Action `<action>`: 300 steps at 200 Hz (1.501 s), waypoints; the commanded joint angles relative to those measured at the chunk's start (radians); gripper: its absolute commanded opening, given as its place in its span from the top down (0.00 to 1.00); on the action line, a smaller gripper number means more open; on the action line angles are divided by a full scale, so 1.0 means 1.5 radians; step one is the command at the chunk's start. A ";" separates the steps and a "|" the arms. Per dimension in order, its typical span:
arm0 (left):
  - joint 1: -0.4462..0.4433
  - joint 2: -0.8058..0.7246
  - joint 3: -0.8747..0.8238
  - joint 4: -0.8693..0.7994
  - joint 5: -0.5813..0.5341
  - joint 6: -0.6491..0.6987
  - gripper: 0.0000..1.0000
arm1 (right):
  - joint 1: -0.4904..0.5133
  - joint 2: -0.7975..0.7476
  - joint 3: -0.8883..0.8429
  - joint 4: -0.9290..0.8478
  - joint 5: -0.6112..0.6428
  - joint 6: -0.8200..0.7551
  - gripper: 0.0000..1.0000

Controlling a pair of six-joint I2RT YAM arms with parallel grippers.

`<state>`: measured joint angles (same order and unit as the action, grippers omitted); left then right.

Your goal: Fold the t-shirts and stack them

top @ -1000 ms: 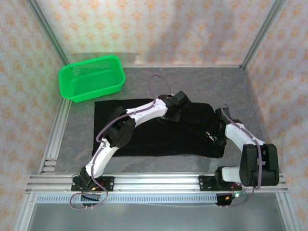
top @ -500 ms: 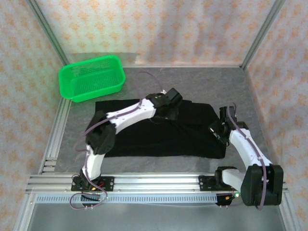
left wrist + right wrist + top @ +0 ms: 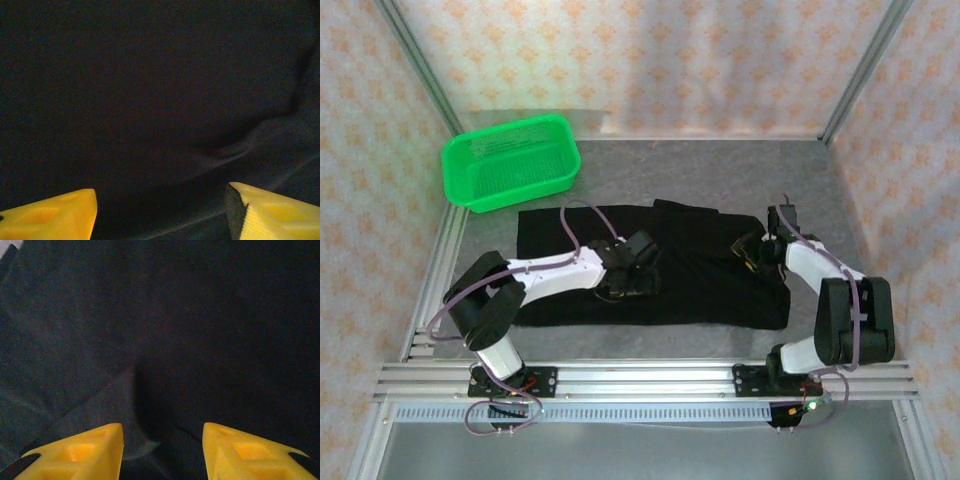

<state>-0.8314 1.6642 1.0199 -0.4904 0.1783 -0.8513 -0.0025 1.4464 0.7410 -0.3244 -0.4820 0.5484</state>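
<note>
Crosswise, black t-shirt (image 3: 705, 285) flat, long axis left-to-right.

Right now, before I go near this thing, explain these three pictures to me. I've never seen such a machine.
It is two white robot arms bolted to the near edge of a grey table. The wide picture looks down from above and behind: left arm, right arm. The other two come from a camera on each wrist; the yellow wedges are that arm's own fingers. On the table lie a spread black t-shirt and, far left, a green mesh basket. The left gripper and the right gripper both hang open close over the cloth. Nothing is held.
</note>
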 commanded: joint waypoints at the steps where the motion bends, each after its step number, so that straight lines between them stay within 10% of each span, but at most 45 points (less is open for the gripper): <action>1: 0.001 -0.052 -0.035 0.041 -0.011 -0.042 0.31 | 0.005 0.028 0.032 0.047 -0.011 -0.015 0.57; 141: 0.015 -0.084 -0.176 0.059 -0.046 -0.053 0.31 | 0.033 0.068 0.061 0.052 0.029 -0.005 1.00; 267: 0.015 -0.099 -0.248 0.065 -0.057 -0.048 0.31 | 0.033 0.152 0.147 0.031 0.124 -0.078 1.00; 300: 0.014 -0.113 -0.212 0.043 -0.050 -0.031 0.31 | 0.033 0.161 0.172 0.000 0.154 -0.086 0.82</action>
<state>-0.8223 1.4853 0.7071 -0.2867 0.1509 -0.9161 0.0437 1.6882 0.9451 -0.2729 -0.3229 0.4454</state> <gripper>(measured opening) 0.690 0.106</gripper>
